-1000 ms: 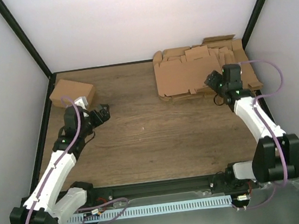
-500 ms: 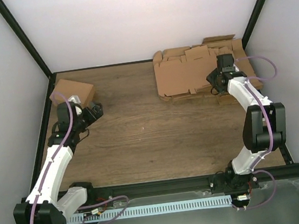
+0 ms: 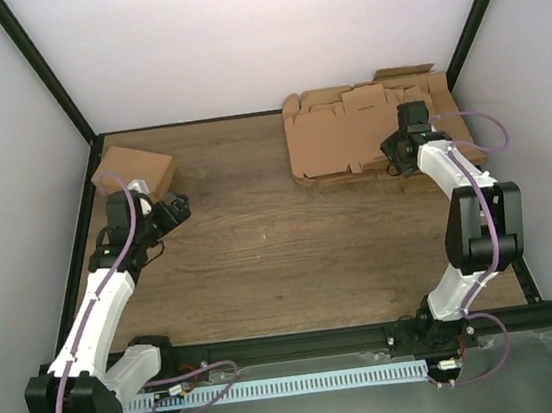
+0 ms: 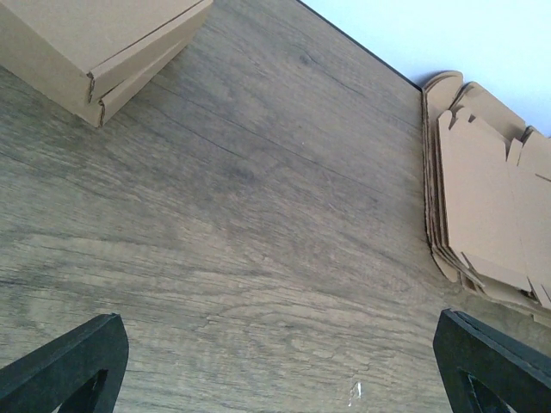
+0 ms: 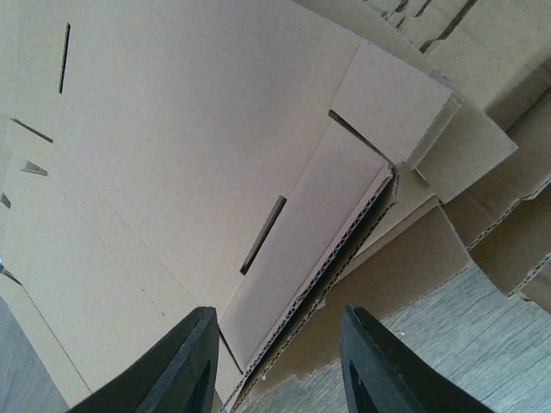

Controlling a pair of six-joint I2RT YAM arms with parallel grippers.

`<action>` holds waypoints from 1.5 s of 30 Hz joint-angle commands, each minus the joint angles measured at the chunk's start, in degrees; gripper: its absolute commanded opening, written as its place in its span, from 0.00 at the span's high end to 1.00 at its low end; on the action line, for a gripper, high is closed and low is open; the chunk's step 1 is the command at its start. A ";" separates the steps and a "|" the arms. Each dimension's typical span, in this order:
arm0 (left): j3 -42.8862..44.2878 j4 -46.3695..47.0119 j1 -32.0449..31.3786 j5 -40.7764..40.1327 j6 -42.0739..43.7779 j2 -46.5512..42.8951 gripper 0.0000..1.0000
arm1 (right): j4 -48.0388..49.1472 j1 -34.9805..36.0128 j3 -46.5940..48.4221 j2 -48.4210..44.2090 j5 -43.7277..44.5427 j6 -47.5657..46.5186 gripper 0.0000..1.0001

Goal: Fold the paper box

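The paper box lies as a flat brown die-cut sheet [image 5: 189, 155] with slots and flaps on top of the pile of cardboard blanks [image 3: 348, 137] at the back right. My right gripper [image 3: 394, 155] [image 5: 280, 366] is at the pile's near right corner. Its black fingers [image 5: 176, 370] stand open, a moderate gap apart. The slightly raised corrugated edge of the top sheets runs between them and touches neither. My left gripper [image 3: 177, 206] [image 4: 284, 366] hovers wide open over bare wood at the left, holding nothing.
A folded brown cardboard box [image 3: 133, 170] [image 4: 95, 43] sits in the back left corner, just behind my left gripper. The left wrist view shows the pile [image 4: 491, 215] far off to the right. Black frame posts and white walls enclose the wooden table [image 3: 282, 256].
My right arm reached farther back to the pile's corner, and its jaws narrowed around the top sheets' edge. My left gripper drew back slightly to the left and stayed wide open.
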 commanded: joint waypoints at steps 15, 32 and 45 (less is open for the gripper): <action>-0.56 -0.36 0.21 -0.78 1.21 -0.70 0.00 | 0.28 -0.56 2.32 1.82 3.47 3.16 0.69; -1.10 0.28 0.24 -1.51 0.86 -1.03 0.00 | 0.25 -0.52 1.45 2.98 4.68 5.32 0.93; -0.97 -0.29 0.19 -3.64 0.68 -5.93 0.00 | -1.77 -0.59 5.40 -5.32 3.61 2.91 0.99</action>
